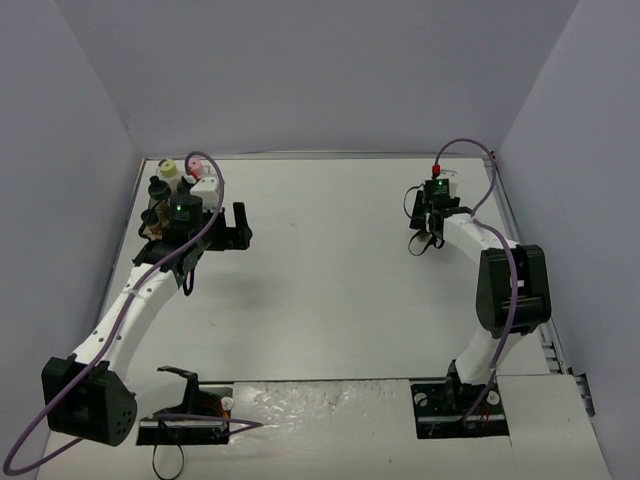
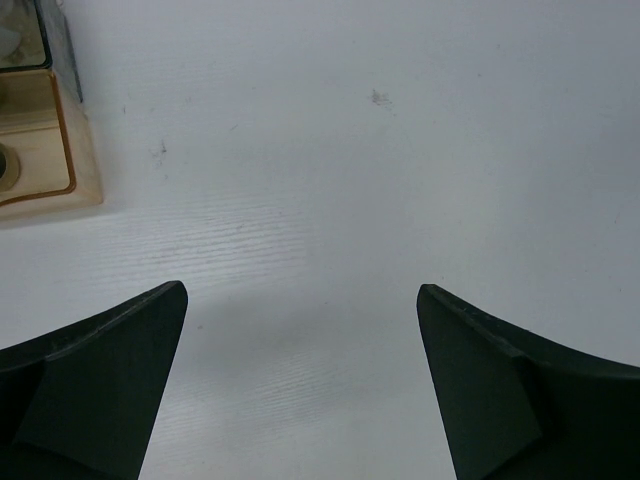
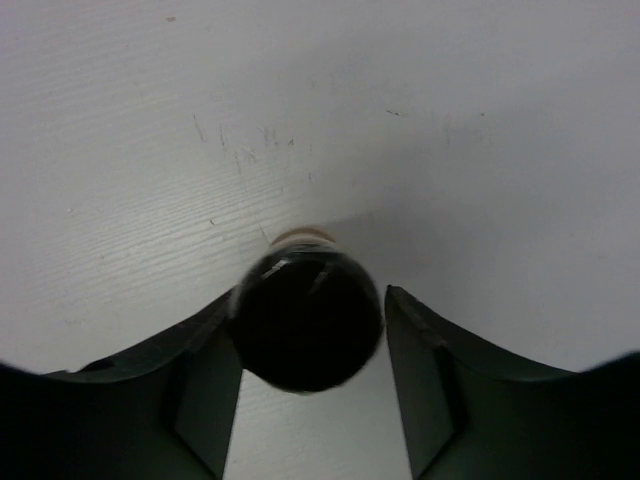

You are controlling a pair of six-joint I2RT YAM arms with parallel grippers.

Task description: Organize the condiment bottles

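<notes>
In the right wrist view, a black-capped condiment bottle (image 3: 308,320) stands upright on the white table, its cap blurred. My right gripper (image 3: 312,292) is closing on it, one finger on each side. From above, that gripper (image 1: 428,238) points down at the back right and hides most of the bottle. At the back left stand several more bottles, among them a yellow-capped one (image 1: 167,167), a pink-capped one (image 1: 198,172) and a black-capped one (image 1: 158,188). My left gripper (image 1: 237,228) hangs open and empty just right of them, over bare table (image 2: 300,290).
The wooden-and-clear rack (image 2: 45,150) sits at the upper left of the left wrist view, and my left arm partly covers it from above (image 1: 152,222). Grey walls close in the table on three sides. Purple cables (image 1: 210,165) loop over both arms.
</notes>
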